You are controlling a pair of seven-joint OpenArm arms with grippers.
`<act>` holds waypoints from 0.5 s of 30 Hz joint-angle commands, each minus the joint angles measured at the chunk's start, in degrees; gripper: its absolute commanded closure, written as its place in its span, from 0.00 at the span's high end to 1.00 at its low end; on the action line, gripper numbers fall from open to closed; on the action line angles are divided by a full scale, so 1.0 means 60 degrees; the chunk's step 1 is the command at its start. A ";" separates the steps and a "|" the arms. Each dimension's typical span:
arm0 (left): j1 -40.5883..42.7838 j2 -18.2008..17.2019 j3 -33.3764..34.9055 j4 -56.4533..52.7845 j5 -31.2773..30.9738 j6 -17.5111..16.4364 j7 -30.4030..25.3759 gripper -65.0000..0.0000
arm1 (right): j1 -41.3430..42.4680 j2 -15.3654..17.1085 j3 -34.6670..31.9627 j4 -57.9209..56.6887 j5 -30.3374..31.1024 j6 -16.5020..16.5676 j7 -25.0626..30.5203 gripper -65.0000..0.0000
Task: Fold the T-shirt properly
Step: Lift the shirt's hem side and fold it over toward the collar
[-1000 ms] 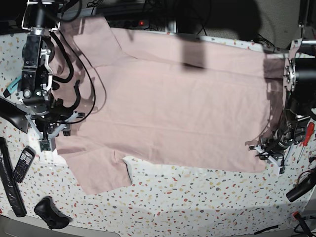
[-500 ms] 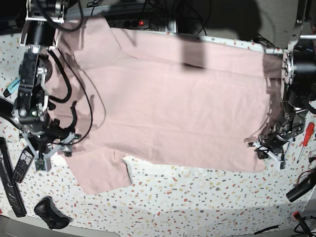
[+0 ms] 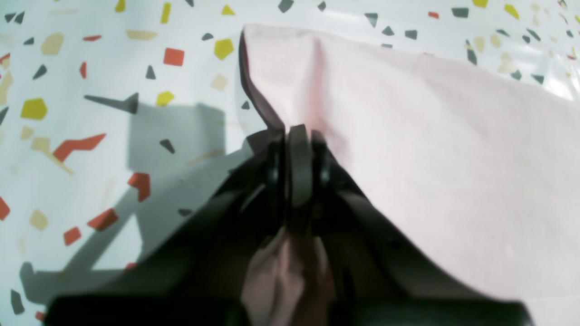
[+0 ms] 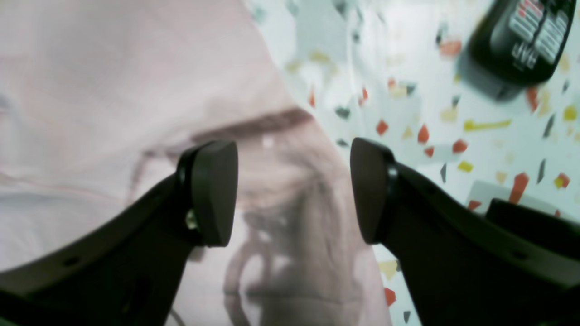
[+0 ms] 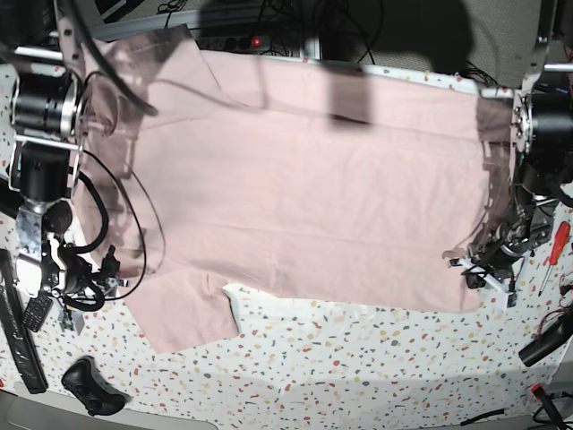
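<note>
Now the right gripper (image 4: 290,194), jaws spread, sits nearer the camera (left one (image 3: 297,181) still pinching the T-shirt (image 5: 313,197)).

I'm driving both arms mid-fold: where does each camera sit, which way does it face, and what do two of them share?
Base: looks down from above the table, showing both arms and the T-shirt.
Left wrist: on the left arm, looking along the left tool, whose closed fingers are at the shirt's edge.
Right wrist: on the right arm, looking down between the open fingers of the right tool at the shirt's edge.
Shared: base and right wrist both show the shirt and the speckled tabletop.
</note>
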State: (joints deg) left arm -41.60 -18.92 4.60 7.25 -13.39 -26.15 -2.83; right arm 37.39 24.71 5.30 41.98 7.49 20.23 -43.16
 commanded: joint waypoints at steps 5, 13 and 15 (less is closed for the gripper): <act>-0.0047 -0.0004 0.0029 -0.0015 0.0226 -0.0069 0.0608 0.00 | 0.1027 0.0117 -0.0262 -0.1949 -0.0761 0.0055 0.1217 0.58; -0.0047 -0.0004 0.0029 -0.0015 0.0226 -0.0069 0.0532 0.00 | 0.1035 0.0113 -0.0262 -0.2357 -0.1013 0.0055 0.1523 0.56; -0.0047 0.0000 0.0026 -0.0015 0.0226 -0.0069 0.0499 0.00 | 0.0980 0.0113 -0.0262 -0.2357 -0.1009 0.0062 0.1508 0.50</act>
State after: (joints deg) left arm -41.56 -18.92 4.60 7.27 -13.28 -26.15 -3.05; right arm 41.43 24.56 3.62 27.14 1.67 20.45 -34.65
